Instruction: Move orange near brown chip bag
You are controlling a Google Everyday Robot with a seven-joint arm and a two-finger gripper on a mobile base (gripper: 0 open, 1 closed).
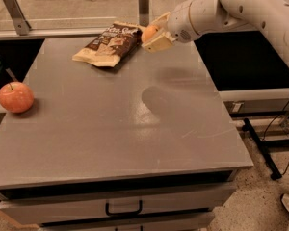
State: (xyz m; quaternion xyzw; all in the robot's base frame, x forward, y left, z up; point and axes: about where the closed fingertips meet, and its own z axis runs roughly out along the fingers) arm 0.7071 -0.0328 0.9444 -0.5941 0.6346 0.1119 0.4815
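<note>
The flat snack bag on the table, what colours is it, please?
Crinkled bag: dark brown, tan ends, camera view. The tool holds the round orange beside it.

The white arm [260, 8] reaches in from the upper right and slopes down and leftward to a thick, rounded wrist [192, 18]. The gripper [152, 34] points left, raised above the far side of the worktop [135, 129]. Its two tan fingers [160, 43] are clamped around the orange [148, 32], holding it clear of the surface.
</note>
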